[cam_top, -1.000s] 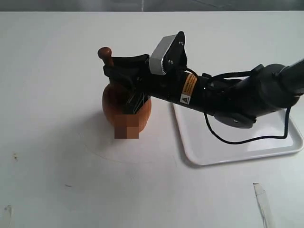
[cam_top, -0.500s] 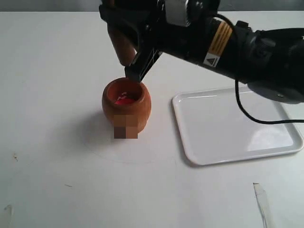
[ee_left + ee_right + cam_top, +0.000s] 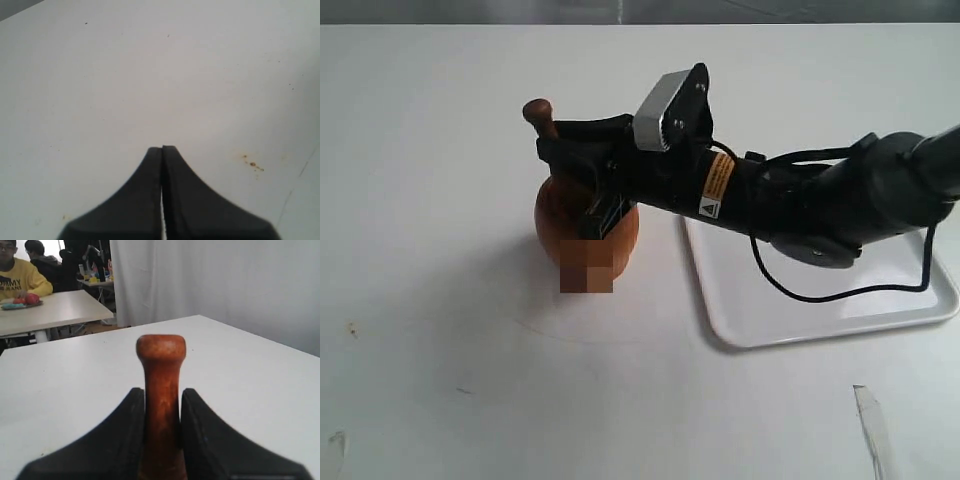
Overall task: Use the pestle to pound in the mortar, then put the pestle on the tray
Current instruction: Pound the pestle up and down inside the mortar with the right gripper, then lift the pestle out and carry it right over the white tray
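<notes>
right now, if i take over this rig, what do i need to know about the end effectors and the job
Right end effector: shut on the pestle, knob up, lower end inside the mortar.
Left end effector: shut, holding nothing, over bare table.
Tray: on the table beside the mortar, to its right in the exterior view.
Done: pestle is in the mortar, pounding stage.
Left: finish pounding, lift the pestle out, lay it on the tray.

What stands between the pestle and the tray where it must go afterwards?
Nothing visible. The right gripper holds the pestle down in the mortar; the table strip between mortar and tray is bare. The arm hides part of the tray, so that part cannot be judged.
</notes>
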`<state>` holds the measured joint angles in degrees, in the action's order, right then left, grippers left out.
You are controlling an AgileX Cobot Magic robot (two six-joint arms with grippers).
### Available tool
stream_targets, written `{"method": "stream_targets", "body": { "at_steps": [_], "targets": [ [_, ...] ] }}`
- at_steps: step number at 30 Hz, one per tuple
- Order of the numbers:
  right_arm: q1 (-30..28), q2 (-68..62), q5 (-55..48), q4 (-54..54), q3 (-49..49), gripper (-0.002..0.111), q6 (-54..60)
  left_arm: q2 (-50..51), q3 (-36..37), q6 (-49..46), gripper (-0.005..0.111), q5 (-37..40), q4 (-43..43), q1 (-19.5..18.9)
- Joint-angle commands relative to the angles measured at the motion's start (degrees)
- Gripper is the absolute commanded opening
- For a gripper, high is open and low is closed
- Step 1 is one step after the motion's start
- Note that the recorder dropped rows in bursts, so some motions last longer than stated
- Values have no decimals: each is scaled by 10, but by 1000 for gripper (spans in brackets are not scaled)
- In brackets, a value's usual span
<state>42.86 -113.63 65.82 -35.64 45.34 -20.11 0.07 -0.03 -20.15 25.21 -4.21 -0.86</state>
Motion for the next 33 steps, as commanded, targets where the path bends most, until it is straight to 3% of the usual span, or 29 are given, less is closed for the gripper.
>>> {"method": "stream_targets", "body": {
  "at_steps": [1,6,10,24,29,33],
  "targets": [
    [1,95,-44,-3,-6,0,22,-1,0,5,0,-2,4,4],
    [1,220,-97,4,-6,0,32,-1,0,5,0,-2,4,4],
    [1,238,-108,-11,-6,0,21,-1,0,5,0,-2,4,4],
    [1,-42,-42,-13,-6,0,-2,-1,0,5,0,-2,4,4],
    [0,15,-36,-8,-6,0,7,-1,0,5,0,-2,4,4],
    [0,124,-99,-4,-6,0,21,-1,0,5,0,-2,4,4]
  ]
}}
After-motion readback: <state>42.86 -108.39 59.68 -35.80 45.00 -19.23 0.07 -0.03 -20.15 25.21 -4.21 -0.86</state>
